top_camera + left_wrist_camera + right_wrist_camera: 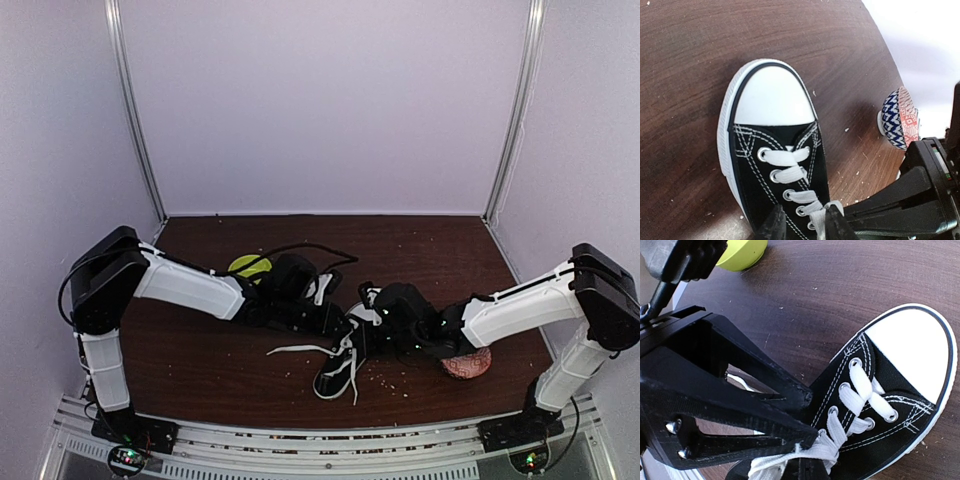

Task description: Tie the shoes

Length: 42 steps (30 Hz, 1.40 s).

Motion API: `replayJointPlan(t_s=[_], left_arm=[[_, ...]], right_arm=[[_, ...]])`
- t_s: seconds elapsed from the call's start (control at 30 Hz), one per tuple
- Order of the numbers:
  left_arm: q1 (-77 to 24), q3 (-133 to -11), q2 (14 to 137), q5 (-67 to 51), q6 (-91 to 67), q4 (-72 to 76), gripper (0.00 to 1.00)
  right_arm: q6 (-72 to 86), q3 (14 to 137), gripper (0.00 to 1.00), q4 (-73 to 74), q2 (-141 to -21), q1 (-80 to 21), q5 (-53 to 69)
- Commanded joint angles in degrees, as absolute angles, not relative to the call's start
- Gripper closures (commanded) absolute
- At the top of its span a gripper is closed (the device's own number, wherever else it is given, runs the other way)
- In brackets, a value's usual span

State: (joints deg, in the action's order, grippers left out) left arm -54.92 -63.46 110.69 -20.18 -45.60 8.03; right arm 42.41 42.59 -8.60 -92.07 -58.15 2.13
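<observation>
The black sneaker (335,378) with white toe cap lies between my arms, toe toward the back. It fills the left wrist view (765,150) and the right wrist view (890,385). One loose white lace (298,349) trails left on the table. My left gripper (345,322) is open over the eyelets, its fingers (772,225) straddling a lace strand (816,220). My right gripper (372,330) meets it from the right. It looks shut, with its tip (812,471) at the bunched lace (790,460) near the top eyelets.
A patterned red, white and blue bowl (466,364) sits right of the shoe under the right arm; it also shows in the left wrist view (900,117). A yellow-green object (248,265) lies behind the left arm. A black cable (310,247) loops at the back. Crumbs dot the table.
</observation>
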Motion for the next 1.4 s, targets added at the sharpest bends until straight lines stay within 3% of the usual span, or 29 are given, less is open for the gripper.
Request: replayJointPlan(t_s=[0.0,0.23,0.5,0.73,1.1,1.37], left_arm=[[-55.20,-62.46,111.34,-24.23,-46.77,12.72,0.69],[-55.20,-62.52,112.79,-26.39,-48.03,15.33,0.77],[-55.20,-62.04,113.11,-26.93,-49.08,16.25,1.00],[-55.20,-61.14,112.14,-24.39,-50.11,16.12,1.00],[-55.19,-60.70,110.98,-22.65,-50.09,15.29,1.00],[-55.20,-60.46,110.74,-22.53,-50.16,15.25,1.00]], right_arm=[[42.79,41.92,1.00,-9.33,-92.27,-57.92,0.71],[42.80,41.93,1.00,-9.32,-92.05,-58.00,0.60],[42.67,41.70,1.00,-9.23,-91.57,-57.86,0.06],[40.82,40.85,0.99,-6.62,-87.08,-57.88,-1.46],[37.15,36.57,0.67,-1.51,-77.11,-58.21,-4.37],[36.44,40.03,0.54,-1.58,-80.51,-62.18,-4.44]])
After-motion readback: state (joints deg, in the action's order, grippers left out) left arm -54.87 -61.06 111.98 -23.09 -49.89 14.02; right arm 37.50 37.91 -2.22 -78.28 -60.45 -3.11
